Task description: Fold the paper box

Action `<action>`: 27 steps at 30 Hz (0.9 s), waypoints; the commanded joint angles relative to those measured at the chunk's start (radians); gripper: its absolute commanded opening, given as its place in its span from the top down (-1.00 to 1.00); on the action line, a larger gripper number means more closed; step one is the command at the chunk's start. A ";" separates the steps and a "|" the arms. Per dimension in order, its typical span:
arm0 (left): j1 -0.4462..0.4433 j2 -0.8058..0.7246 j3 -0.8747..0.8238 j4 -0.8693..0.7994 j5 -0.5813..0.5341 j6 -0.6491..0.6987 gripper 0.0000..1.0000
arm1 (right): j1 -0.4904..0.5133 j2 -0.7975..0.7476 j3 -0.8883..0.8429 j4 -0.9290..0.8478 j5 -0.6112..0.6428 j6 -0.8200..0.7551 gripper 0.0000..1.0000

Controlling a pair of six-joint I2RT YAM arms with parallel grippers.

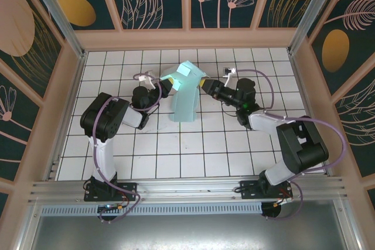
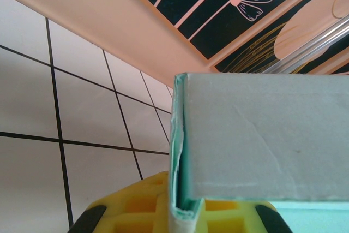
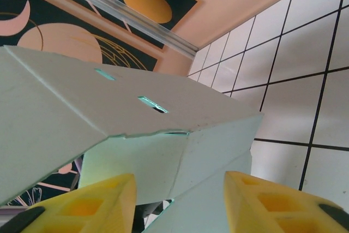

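Yellow plastic fingertips of the left pincer sit closest, clamped shut on a slightly crumpled edge of the pale mint thin-card paper box. The box is held up between the two arms over the white tiled table; I cannot tell whether its lower end rests on the tiles. The right pincer stands with its jaws apart, astride a side flap, and neither pad visibly touches the card.

My worry is that narrow left-hand hold. If the right pincer bites and pulls or twists against it, the card could slip free or tear at the crease. It may also catch two layers at once and crush the panel instead of folding along the score.
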 commanded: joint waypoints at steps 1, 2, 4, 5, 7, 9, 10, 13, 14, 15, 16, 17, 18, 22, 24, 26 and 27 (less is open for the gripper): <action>-0.002 -0.028 -0.004 0.061 0.006 0.001 1.00 | 0.008 0.031 0.042 0.048 -0.009 0.028 0.22; -0.002 -0.028 -0.004 0.059 0.006 0.005 1.00 | 0.007 0.039 0.048 0.044 -0.009 0.031 0.26; -0.002 -0.030 -0.006 0.056 0.005 0.010 1.00 | 0.009 0.048 0.061 0.028 -0.012 0.035 0.29; -0.002 -0.029 -0.006 0.056 0.003 0.011 1.00 | 0.009 0.052 0.068 0.014 -0.014 0.034 0.30; -0.002 -0.027 -0.004 0.056 0.003 0.011 1.00 | 0.011 0.060 0.077 -0.004 -0.018 0.036 0.31; -0.002 -0.021 -0.004 0.058 0.000 0.010 1.00 | 0.015 0.073 0.080 0.006 -0.031 0.049 0.31; -0.002 -0.019 -0.004 0.059 0.000 0.010 1.00 | 0.018 0.080 0.081 0.016 -0.040 0.059 0.31; -0.002 -0.014 -0.003 0.061 -0.001 0.006 1.00 | 0.025 0.103 0.088 0.030 -0.055 0.076 0.31; -0.002 -0.012 -0.003 0.061 -0.001 0.007 1.00 | 0.027 0.107 0.090 0.029 -0.055 0.077 0.31; -0.002 -0.013 -0.004 0.060 -0.003 0.007 1.00 | 0.027 0.111 0.092 0.024 -0.053 0.078 0.32; -0.002 -0.014 -0.004 0.061 -0.003 0.006 1.00 | 0.027 0.112 0.093 0.018 -0.048 0.078 0.41; -0.003 -0.014 -0.005 0.060 -0.003 0.009 1.00 | 0.027 0.111 0.094 0.012 -0.045 0.078 0.50; -0.002 -0.015 -0.006 0.061 -0.004 0.010 1.00 | 0.026 0.110 0.093 0.006 -0.041 0.080 0.57; -0.002 -0.016 -0.012 0.058 -0.019 0.030 1.00 | 0.027 0.108 0.126 -0.123 -0.025 0.054 0.79; -0.002 -0.016 -0.015 0.058 -0.028 0.036 1.00 | 0.027 0.109 0.134 -0.179 -0.011 0.047 0.88; -0.002 -0.016 -0.017 0.061 -0.036 0.042 1.00 | 0.028 0.113 0.145 -0.232 0.001 0.044 0.97; -0.002 -0.016 -0.018 0.062 -0.039 0.047 1.00 | 0.030 0.115 0.154 -0.264 0.008 0.036 1.00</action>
